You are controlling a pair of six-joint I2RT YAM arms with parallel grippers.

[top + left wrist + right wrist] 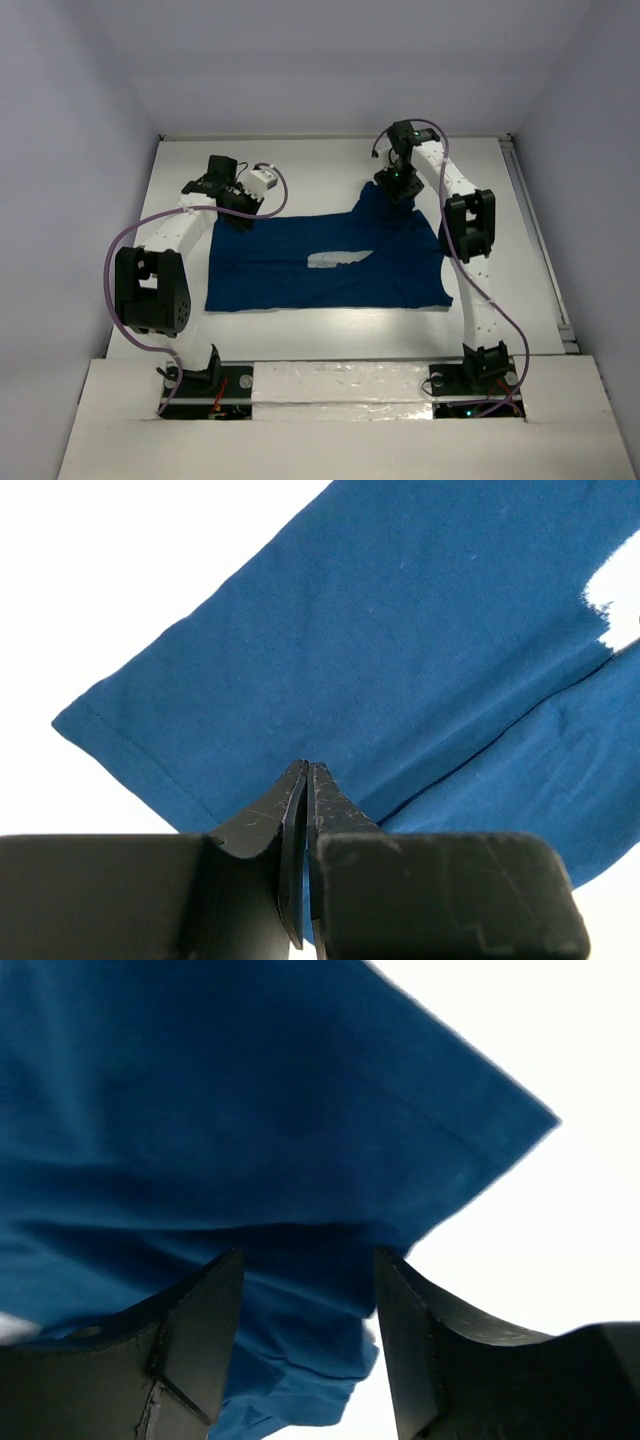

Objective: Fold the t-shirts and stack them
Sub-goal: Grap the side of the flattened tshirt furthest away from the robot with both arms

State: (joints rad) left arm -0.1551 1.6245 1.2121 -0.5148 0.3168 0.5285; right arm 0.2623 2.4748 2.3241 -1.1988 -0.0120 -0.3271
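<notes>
The limp t-shirt was judged best pinched at corners; left gripper was pressed together, right gripper spread.

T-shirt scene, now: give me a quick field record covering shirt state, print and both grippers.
shirt: dark blue t-shirt, lying on the white table, one fold edge across its middle
print: whitish patch, only a sliver showing at the fold
left gripper: shut, near the shirt's far left corner; no cloth visibly pinched
right gripper: open, fingers astride cloth at the far right sleeve
stack: none, only one shirt in view
</notes>
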